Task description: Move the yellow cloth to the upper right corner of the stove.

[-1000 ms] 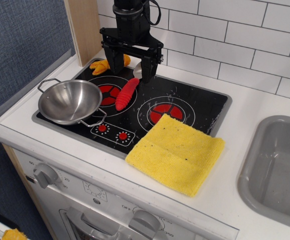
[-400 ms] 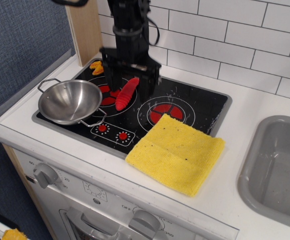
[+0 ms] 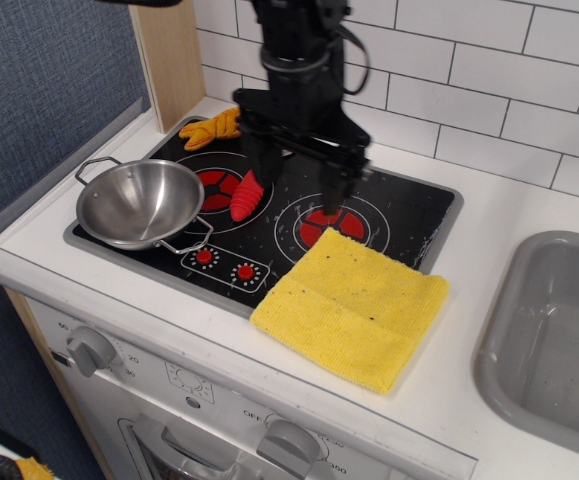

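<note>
The yellow cloth [image 3: 351,304] lies flat and folded, partly on the stove's front right corner and partly on the white counter. The stove [image 3: 409,210] is black and glossy with red ringed burners. My black gripper [image 3: 297,192] hangs over the middle of the stove, fingers spread wide, open and empty. One finger [image 3: 334,190] is just above the right burner, close behind the cloth's far edge. The other finger stands by a red toy [image 3: 248,194].
A steel pan [image 3: 139,203] sits on the stove's front left. An orange-yellow plush toy [image 3: 212,127] lies at the back left corner. A grey sink [image 3: 559,340] is at the right. A white tiled wall stands behind.
My gripper has moved right and toward the front, from over the left rear burner to the middle of the stove, nearer the cloth. It stays open. The cloth has not moved.
</note>
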Motion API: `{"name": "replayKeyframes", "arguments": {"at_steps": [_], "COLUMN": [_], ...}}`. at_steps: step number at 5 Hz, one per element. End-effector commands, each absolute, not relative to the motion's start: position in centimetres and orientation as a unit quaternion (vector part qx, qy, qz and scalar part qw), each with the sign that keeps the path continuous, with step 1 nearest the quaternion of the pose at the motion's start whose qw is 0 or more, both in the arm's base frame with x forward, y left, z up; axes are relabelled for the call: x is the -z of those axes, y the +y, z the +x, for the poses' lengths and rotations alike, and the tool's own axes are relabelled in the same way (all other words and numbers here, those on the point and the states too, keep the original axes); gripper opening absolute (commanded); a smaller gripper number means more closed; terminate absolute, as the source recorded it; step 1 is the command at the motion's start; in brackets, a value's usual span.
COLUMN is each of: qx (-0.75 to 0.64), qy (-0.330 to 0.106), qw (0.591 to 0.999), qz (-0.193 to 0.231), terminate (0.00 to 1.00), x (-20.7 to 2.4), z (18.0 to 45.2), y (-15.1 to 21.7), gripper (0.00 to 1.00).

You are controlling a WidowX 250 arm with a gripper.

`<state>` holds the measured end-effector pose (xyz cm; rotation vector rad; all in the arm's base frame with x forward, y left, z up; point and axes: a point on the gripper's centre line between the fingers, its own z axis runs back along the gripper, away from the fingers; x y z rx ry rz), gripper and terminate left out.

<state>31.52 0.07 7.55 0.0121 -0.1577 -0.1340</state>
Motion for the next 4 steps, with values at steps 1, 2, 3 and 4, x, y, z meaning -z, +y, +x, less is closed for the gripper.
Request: {"name": "replayKeyframes", "arguments": {"at_steps": [1, 2, 3, 4], "qx": [0.107, 0.124, 0.133, 0.129], "qy": [-0.066, -0.051, -0.024, 0.003], "qw": [0.992, 0.991, 0.991, 0.991], "qz": [-0.016, -0.019, -0.002, 0.016], "terminate": [0.0, 0.0, 0.0, 0.0], "x": [-5.1, -3.0, -0.9, 0.5], "z": [29.2, 29.1, 29.5, 30.2], "y": [-3.6, -5.1, -5.7, -5.4], "gripper": [1.0, 1.0, 1.0, 1.0]}}
